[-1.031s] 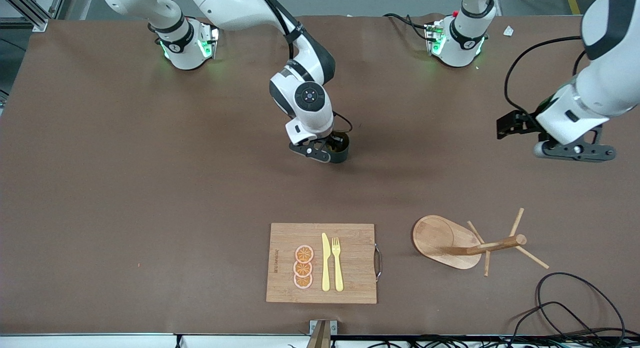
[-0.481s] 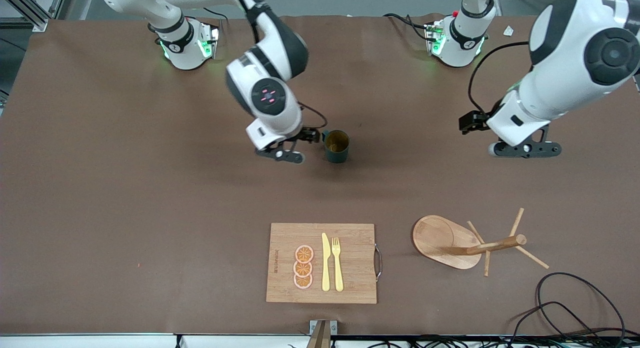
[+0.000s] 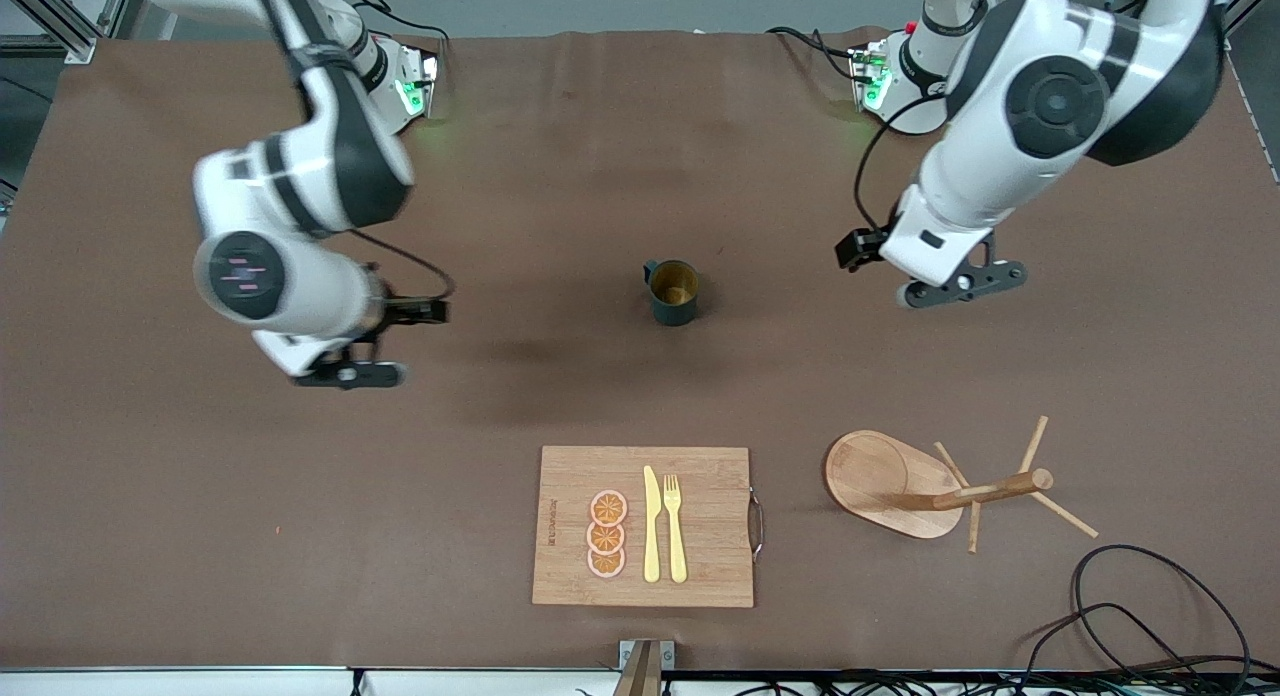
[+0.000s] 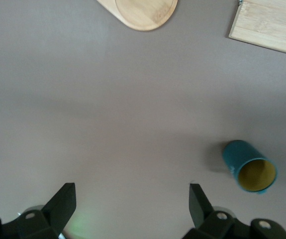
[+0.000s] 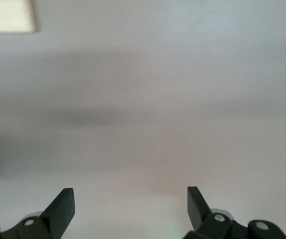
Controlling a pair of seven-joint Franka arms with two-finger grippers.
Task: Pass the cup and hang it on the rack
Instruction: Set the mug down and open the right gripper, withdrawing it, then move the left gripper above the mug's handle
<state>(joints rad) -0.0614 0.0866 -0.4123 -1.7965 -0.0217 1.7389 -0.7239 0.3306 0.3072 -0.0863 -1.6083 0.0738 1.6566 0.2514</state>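
Front view: right gripper point(image 3: 345, 374) hangs released over bare counter point(image 3: 200, 496) at nine o'clock of the cup point(image 3: 673, 292); cup stands upright mid-counter; left gripper point(image 3: 960, 288) spread wide at its three o'clock; rack point(image 3: 900, 486) at five.

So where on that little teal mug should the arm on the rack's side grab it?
Probably by the rim wall, from above. The cup stands upright and open-mouthed, alone on the table, so one finger could go inside and one outside. Its small handle points toward the right arm's end; gripping the wall away from it keeps the handle free for a peg of the rack.
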